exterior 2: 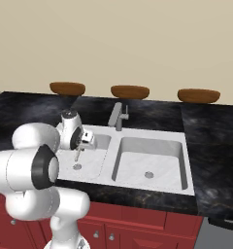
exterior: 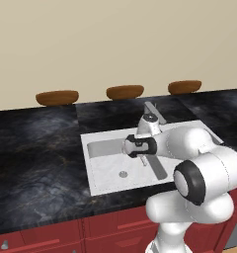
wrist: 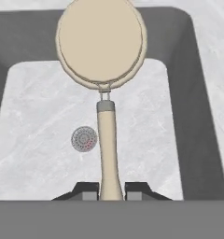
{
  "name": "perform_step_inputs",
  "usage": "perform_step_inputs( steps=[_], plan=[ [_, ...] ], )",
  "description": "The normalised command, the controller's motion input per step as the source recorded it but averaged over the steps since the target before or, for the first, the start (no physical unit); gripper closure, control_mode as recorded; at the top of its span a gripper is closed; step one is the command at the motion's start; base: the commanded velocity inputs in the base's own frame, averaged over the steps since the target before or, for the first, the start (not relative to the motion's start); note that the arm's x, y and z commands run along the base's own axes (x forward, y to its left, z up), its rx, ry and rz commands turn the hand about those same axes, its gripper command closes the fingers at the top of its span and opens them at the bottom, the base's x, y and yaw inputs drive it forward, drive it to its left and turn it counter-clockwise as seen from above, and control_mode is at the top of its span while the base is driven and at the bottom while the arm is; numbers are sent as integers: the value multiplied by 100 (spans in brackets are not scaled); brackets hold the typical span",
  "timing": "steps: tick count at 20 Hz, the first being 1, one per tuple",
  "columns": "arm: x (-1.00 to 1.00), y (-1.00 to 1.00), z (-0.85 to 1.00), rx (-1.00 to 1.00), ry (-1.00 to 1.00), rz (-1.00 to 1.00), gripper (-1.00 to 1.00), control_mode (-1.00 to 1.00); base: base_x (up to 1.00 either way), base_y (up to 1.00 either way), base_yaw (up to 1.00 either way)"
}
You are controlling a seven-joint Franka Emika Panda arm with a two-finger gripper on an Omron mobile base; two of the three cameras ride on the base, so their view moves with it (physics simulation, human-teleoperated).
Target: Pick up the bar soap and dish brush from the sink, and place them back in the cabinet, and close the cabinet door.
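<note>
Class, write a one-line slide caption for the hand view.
Gripper shut on the dish brush handle, round head hanging over the sink basin near the drain.

dish brush (wrist: 103, 56) over sink (wrist: 188, 116) basin | drain (wrist: 84, 139) beside handle

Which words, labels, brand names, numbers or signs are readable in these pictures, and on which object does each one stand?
None: no text can be read in any view.
The dish brush, held by the gripper, is plain.
The sink, faucet and black counter carry no markings.
</note>
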Motion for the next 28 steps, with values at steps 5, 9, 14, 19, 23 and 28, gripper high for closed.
perform_step_inputs(
  steps=[5, 9, 14, 19, 23, 28],
  plan=[
    [-19, 0, 72, -2, 0, -4, 100, -100, 0, 0, 0],
    [-26, 0, 63, -2, 0, -1, 100, -100, 0, 0, 0],
    [-31, -1, 56, -3, 0, 0, 100, -100, 0, 0, 0],
    [-31, -2, 59, 0, 0, 0, 100, -100, 0, 0, 0],
    [-22, -4, 64, 0, 0, 0, 100, -100, 0, 0, 0],
    [-25, -13, 59, 0, 0, 0, 100, -100, 0, 0, 0]
  ],
)
